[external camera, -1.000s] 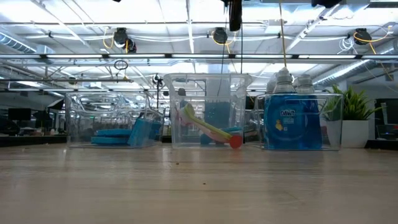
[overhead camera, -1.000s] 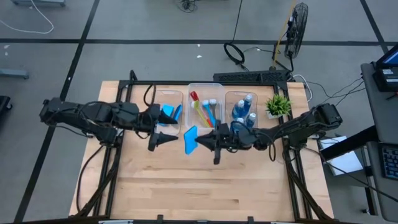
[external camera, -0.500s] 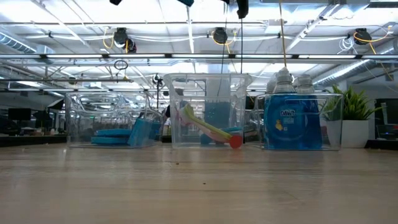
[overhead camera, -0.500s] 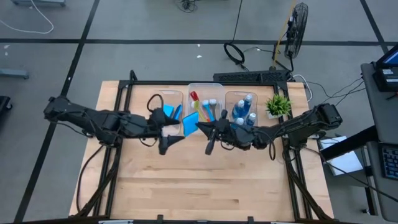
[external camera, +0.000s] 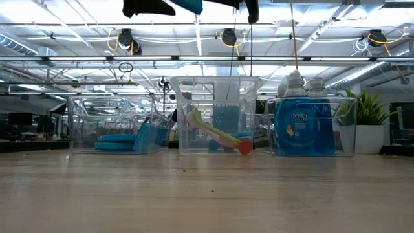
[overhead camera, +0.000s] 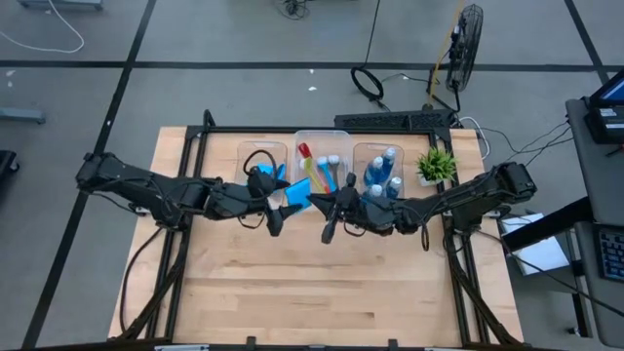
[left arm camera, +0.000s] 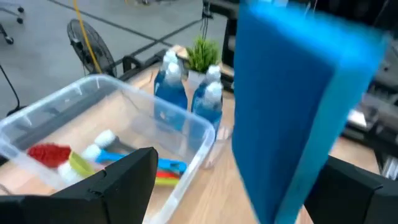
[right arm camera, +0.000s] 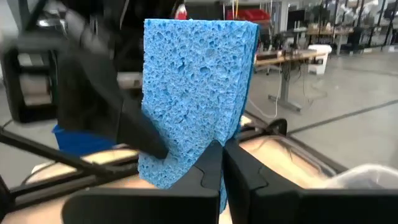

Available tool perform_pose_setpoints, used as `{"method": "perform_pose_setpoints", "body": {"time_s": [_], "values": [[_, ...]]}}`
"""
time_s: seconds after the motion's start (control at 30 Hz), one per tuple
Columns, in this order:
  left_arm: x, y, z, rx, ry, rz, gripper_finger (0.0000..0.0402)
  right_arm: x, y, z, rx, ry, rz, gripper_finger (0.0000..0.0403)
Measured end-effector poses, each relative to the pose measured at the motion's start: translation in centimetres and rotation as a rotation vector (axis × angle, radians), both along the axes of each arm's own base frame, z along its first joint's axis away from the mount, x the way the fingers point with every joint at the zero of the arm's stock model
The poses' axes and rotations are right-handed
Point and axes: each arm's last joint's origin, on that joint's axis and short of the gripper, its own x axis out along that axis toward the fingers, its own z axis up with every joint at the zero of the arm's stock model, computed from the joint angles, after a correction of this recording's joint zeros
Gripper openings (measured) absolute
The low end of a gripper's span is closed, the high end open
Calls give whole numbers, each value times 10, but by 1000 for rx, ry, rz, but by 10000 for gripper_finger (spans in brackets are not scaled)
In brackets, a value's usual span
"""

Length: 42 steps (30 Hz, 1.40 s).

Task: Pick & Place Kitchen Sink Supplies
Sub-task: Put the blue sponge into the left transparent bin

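Where the two dark arms meet above the middle of the pale wooden desk (overhead camera: 322, 283), a flat bright-blue rectangular sponge (overhead camera: 297, 203) hangs in the air between them, just nearer than the row of tubs. The right gripper (overhead camera: 326, 220) has its fingers closed tight on the sponge's lower edge, as the right wrist view shows, with the porous sponge (right arm camera: 193, 93) standing upright above the pinched fingertips (right arm camera: 211, 171). The left gripper (overhead camera: 279, 216) is spread wide, its two dark fingers (left arm camera: 118, 180) on either side of the sponge (left arm camera: 298, 106) without pressing it. In the low view the grippers and the sponge (external camera: 187, 5) only show at the top edge, clear of the desk. Farther back, three clear plastic rectangular tubs stand side by side toward the far edge. The left tub (overhead camera: 246, 154) holds more blue sponges (external camera: 139, 137). The middle tub (overhead camera: 322, 136) holds long-handled dish brushes, among them a red brush (overhead camera: 304, 151), a yellow-green brush (overhead camera: 316, 175) and a blue brush (left arm camera: 165, 165). The right tub (overhead camera: 363, 154) holds small blue bottles with pale caps (overhead camera: 382, 171). A small green potted plant (overhead camera: 435, 164) stands just beside that tub, near the far right corner.
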Motion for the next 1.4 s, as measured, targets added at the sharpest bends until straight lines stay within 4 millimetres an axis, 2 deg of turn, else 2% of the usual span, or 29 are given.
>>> {"method": "perform_pose_setpoints", "body": {"time_s": [0.2,0.3,0.47,0.77,0.93,1.23,1.4], "values": [[6,3,-1,17,-15,8,348,0,0,-2,6,11,0,0],[5,4,0,16,-22,8,323,0,0,-2,5,19,0,0],[6,3,0,23,-17,4,232,0,0,-2,5,19,0,0],[5,3,-1,33,7,-30,24,0,0,-3,4,23,3,0],[-5,10,-5,22,84,10,16,-1,2,-5,-1,47,14,17],[-50,44,-10,-104,279,269,10,-5,20,-6,-5,55,69,94],[-68,65,-14,-195,380,362,10,-8,32,-7,-52,78,105,117]]}}
